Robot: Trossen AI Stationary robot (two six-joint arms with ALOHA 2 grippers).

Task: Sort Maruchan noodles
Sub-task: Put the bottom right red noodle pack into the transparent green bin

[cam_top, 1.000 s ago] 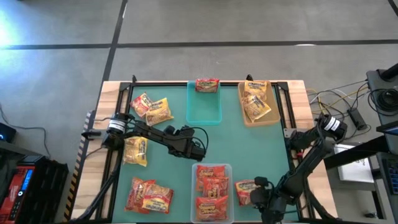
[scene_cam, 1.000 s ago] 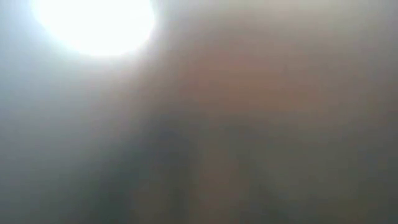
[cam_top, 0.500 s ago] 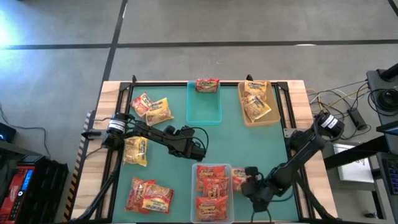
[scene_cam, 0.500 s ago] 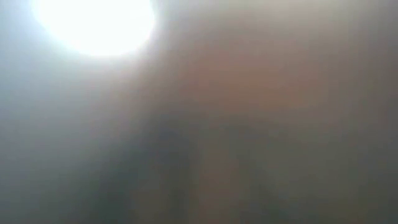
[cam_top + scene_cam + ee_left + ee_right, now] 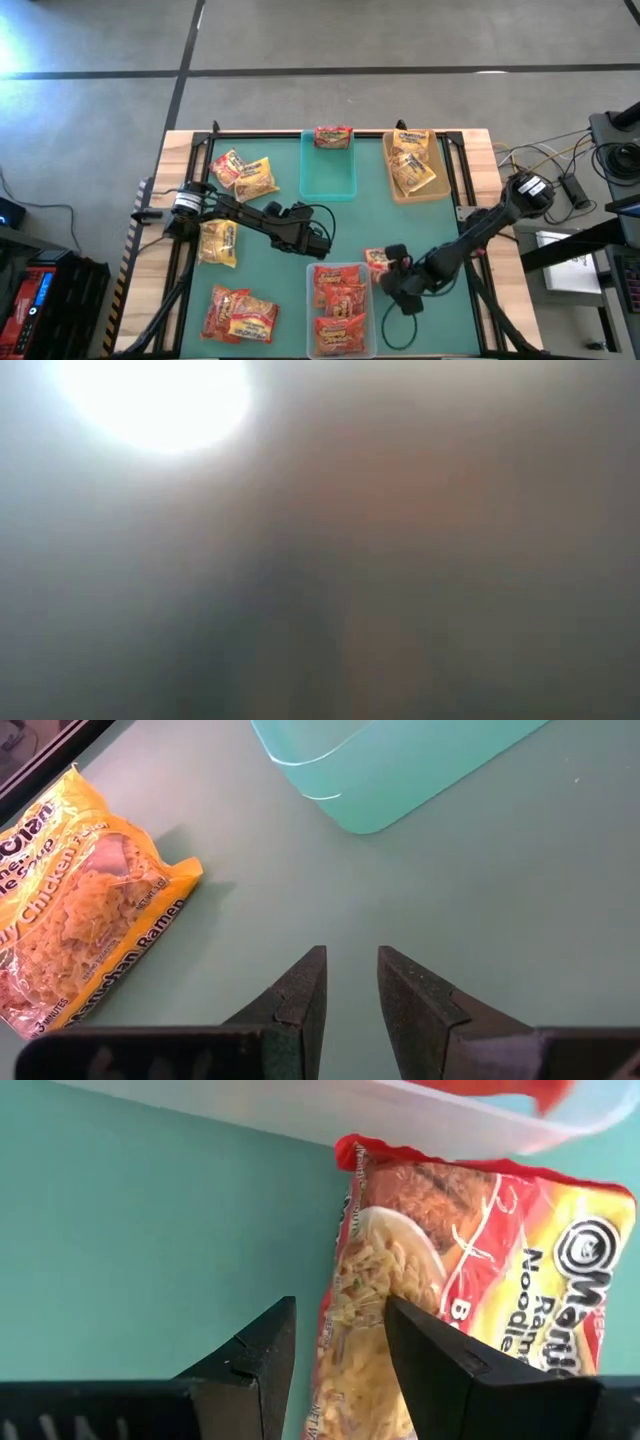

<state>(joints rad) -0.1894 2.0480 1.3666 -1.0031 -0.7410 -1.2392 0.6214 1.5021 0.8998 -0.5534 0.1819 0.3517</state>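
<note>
Noodles: flat, crinkly plastic packets, rectangular, printed labels, spread over teal mat (image 5: 400,225) on wooden table (image 5: 500,300).

Near edge: red-orange pair (image 5: 240,315) lying loose at near left, overlapping, long axes roughly left-right. Clear bin (image 5: 367,330), thin see-through plastic with rounded corners, holding several red-orange packets (image 5: 340,305) stacked flat.

Right gripper (image 5: 392,272) just beside clear bin's far right corner, clamped on edge of red packet (image 5: 470,1290); glossy wrapper, noodle photo and white lettering showing. Packet off the mat or resting on it: cannot tell. Long axis runs forward along the fingers (image 5: 425,1355), far end close to bin wall (image 5: 330,1110). In overhead view only a small red corner (image 5: 376,260) shows past the gripper.

Mid table: left gripper (image 5: 318,240) low over bare mat, jaws slightly parted, nothing between them. Yellow packet (image 5: 218,243) at left beside that arm, long axis near-to-far.

Farther: yellow packet (image 5: 75,910) seen from left wrist, lying flat, slanted. Same one with a red-orange neighbour (image 5: 228,168) at far left in overhead view. Teal bin (image 5: 328,170), smooth translucent plastic, rounded corners, one red-orange packet inside. Tan bin (image 5: 393,175) at far right, holding yellow packets (image 5: 412,165) piled at angles.

Far edge: the red-orange packet (image 5: 333,136) inside teal bin's far rim, long axis left-right.

Low view: blur only, bright patch.
</note>
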